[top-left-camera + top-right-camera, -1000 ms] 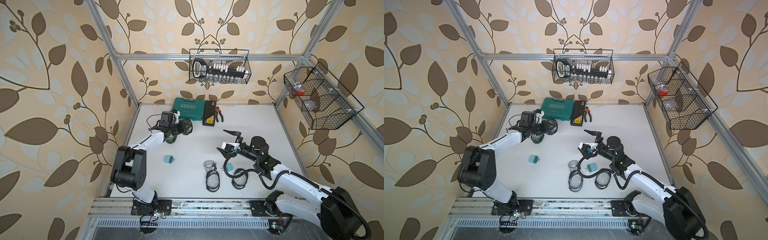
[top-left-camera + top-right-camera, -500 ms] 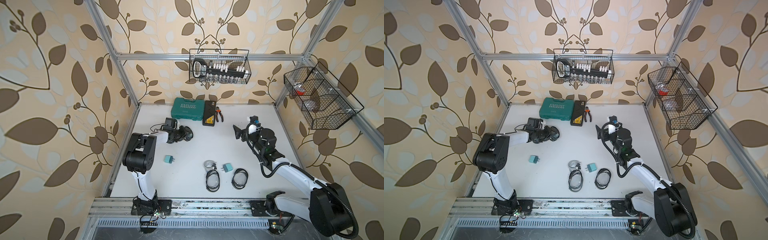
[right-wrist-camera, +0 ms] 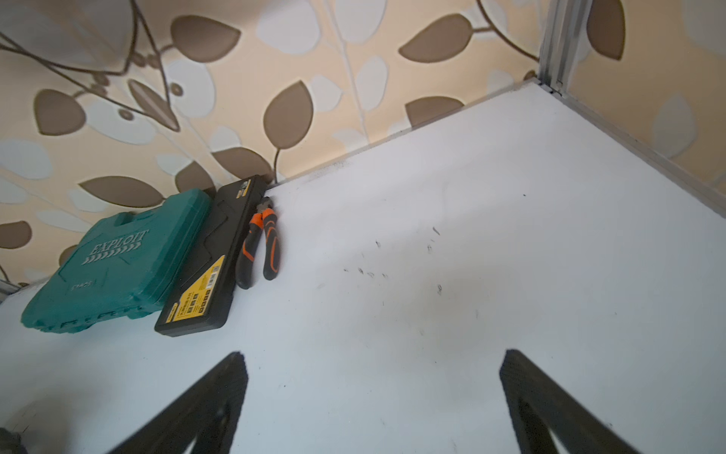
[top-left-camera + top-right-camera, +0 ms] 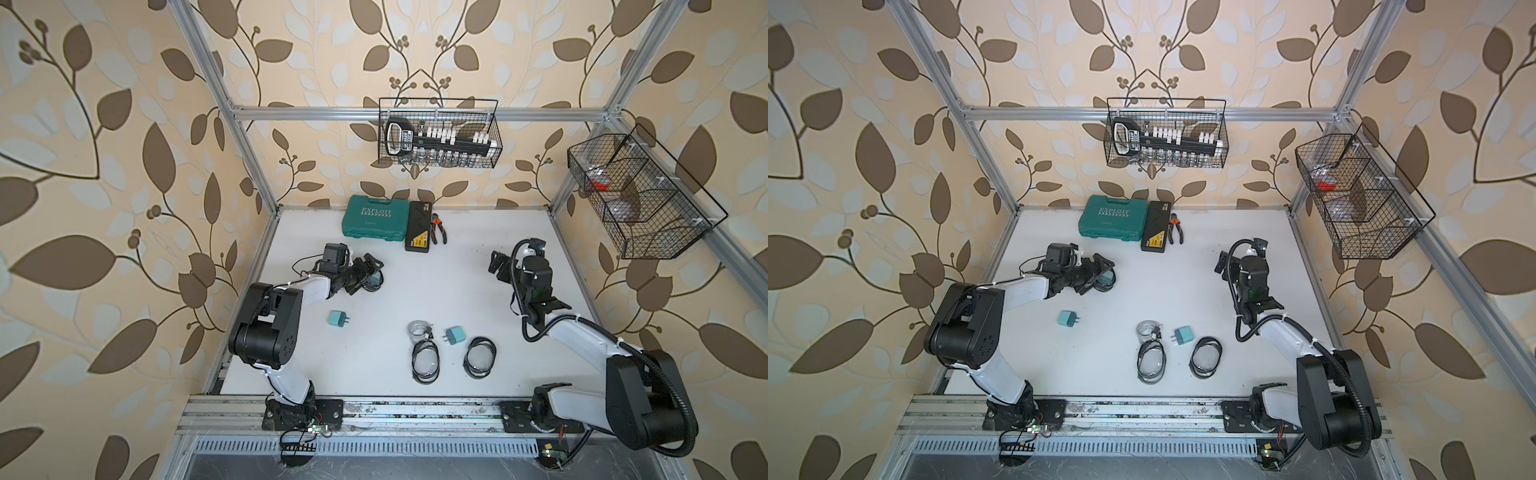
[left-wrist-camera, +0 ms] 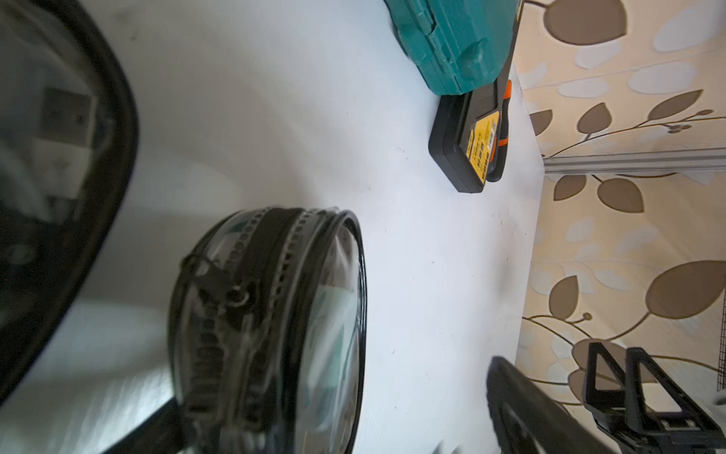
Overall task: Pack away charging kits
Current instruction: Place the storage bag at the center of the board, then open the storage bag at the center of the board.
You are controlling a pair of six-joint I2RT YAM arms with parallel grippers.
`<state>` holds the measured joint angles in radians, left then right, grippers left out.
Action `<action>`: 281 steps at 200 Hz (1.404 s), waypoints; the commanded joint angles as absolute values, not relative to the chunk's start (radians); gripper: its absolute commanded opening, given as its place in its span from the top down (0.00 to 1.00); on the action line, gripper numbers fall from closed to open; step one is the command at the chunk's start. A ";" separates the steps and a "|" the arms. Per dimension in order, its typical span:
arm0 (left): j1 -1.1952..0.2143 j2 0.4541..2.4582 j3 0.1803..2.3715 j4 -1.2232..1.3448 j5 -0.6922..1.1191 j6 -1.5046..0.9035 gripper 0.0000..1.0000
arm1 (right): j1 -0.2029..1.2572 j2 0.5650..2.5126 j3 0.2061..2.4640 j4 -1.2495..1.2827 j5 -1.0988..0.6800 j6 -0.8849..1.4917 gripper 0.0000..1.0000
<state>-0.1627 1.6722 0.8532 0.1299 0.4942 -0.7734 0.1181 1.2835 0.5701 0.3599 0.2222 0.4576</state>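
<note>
**Step in hand:** setting down a filled kit. The left pincer (image 4: 370,266) stands wide on either side of an oval black-rimmed clear zip pouch (image 5: 275,326). The pouch lies flat on the white desk (image 4: 415,286), left of centre and toward the far side. It is not gripped: in the left wrist view a gap shows beside its clear face. A teal shape shows through the clear wall, so treat this kit as at least partly packed. Whether the zip is fully shut cannot be told.

The right pincer (image 3: 373,353) is also wide and empty. It is raised over the far right of the desk, well apart from all parts.

**Loose parts on the desk:**
- A small teal cube plug adapter (image 4: 337,319) lies just near of the left forearm.
- A second teal adapter (image 4: 455,334) lies near centre, between a coiled grey-white cable (image 4: 417,328) and the right flat pouch (image 4: 480,357).
- The left flat pouch (image 4: 424,361) touches the cable, or almost does.

**Next move, as a judgement:** draw the left pincer off without tipping the pouch. Then take an adapter across its body, not its prongs.

**Surroundings:** keep clear of the large teal tool case (image 4: 376,218), the flat black case with yellow label (image 4: 419,232) and the orange-handled pliers (image 4: 438,228) along the far wall. You have no obstacle between the right pincer and the near group.
</note>
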 commanded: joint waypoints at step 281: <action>-1.388 1.933 1.501 -0.960 -0.470 -1.055 0.30 | 0.097 1.286 0.513 0.338 0.310 0.574 0.00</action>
